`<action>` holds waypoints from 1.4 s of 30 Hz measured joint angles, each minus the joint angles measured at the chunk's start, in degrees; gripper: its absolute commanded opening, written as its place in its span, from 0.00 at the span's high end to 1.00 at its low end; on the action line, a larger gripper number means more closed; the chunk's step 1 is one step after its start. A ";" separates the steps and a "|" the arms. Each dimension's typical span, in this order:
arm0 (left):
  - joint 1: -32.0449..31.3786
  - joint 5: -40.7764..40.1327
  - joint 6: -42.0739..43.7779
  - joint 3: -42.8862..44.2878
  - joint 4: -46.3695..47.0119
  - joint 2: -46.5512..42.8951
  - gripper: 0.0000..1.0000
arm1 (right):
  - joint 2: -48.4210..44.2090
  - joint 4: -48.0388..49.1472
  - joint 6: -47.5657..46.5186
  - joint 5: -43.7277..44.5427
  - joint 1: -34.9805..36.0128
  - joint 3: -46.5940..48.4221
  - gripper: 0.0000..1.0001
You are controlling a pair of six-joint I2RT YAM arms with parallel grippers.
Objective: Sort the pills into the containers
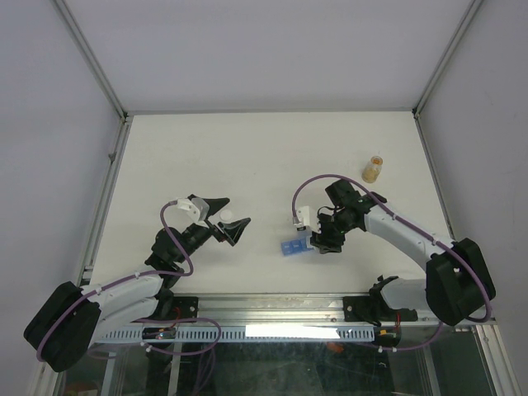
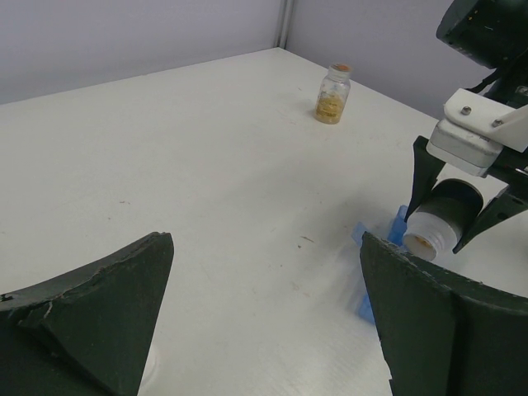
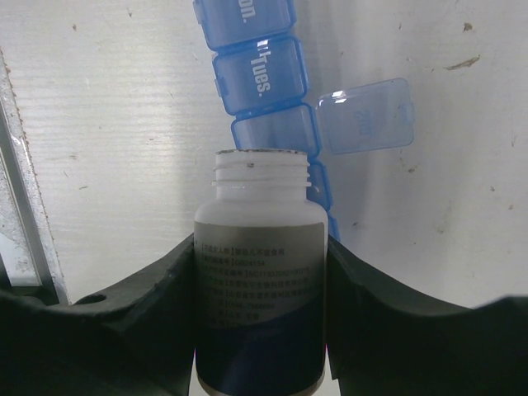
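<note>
The right claw [image 3: 261, 289] is clamped on an uncapped white plastic bottle [image 3: 260, 231]; the small print on its grey label is too blurred to read. The bottle's threaded mouth hangs over the narrow translucent-blue pill-organiser strip [image 3: 262, 74], at a cell whose lid is flipped open sideways. On the shut lids beyond I can read "Tues." and a cut-off "on."; the open lid's word is blurred. Left of the strip and apart from it, the left claw [image 2: 266, 243] has its fingers spread wide above the white table [image 1: 206, 157]. A small amber-tan jar [image 1: 373, 169] stands well beyond the strip, to its right.
</note>
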 measured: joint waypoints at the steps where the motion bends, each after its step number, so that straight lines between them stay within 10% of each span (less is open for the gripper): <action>1: 0.00 0.00 -0.02 0.00 0.00 0.00 0.01 | -0.02 0.02 0.00 0.02 0.00 0.00 0.99; 42: 0.00 0.02 0.00 0.00 0.00 0.00 0.01 | -1.25 0.92 2.86 1.62 1.66 -0.83 0.97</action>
